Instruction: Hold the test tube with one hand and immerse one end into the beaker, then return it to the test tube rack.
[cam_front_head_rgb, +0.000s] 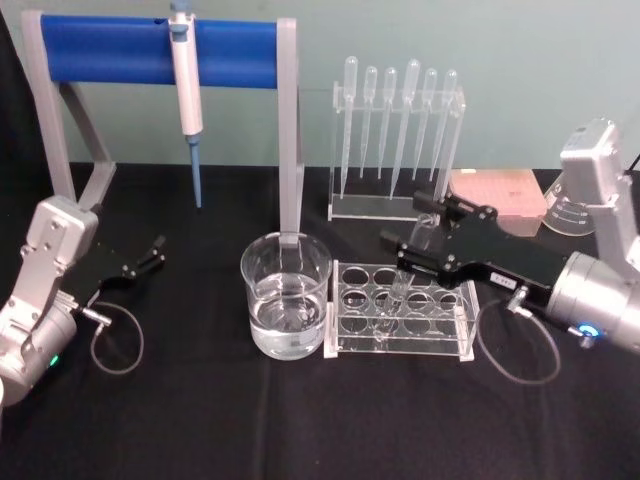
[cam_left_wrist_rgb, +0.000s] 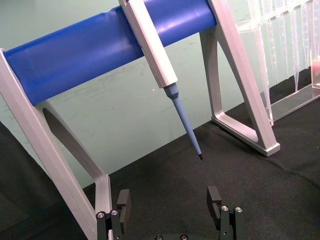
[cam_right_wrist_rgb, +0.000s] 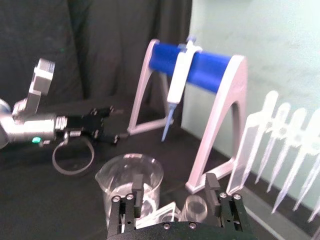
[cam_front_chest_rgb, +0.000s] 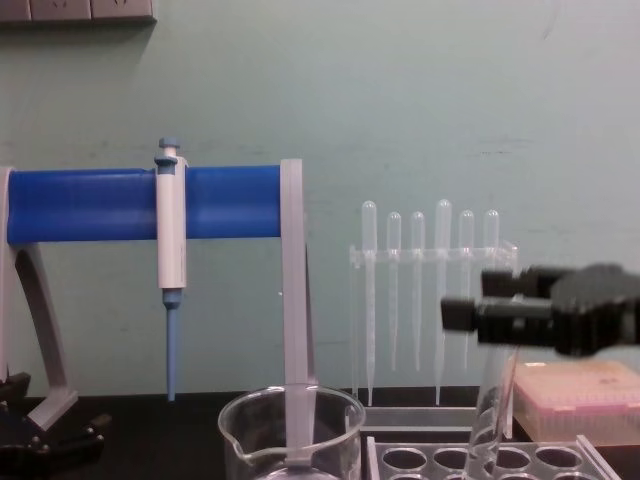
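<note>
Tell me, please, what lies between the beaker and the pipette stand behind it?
Bare black tabletop in the head view, apart from the blue holder's grey foot just behind the beaker; pipette stand.

Right gripper (cam_front_head_rgb: 415, 237) reaching in from the right, wrist level, jaws spread apart and pointing left. Left gripper (cam_front_head_rgb: 150, 255) parked low at the left, jaws parted, pointing toward the right one.

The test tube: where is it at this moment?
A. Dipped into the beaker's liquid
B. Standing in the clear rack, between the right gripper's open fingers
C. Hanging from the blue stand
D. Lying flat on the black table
B: the test tube stands in the clear rack, with the right gripper open around its top.
</note>
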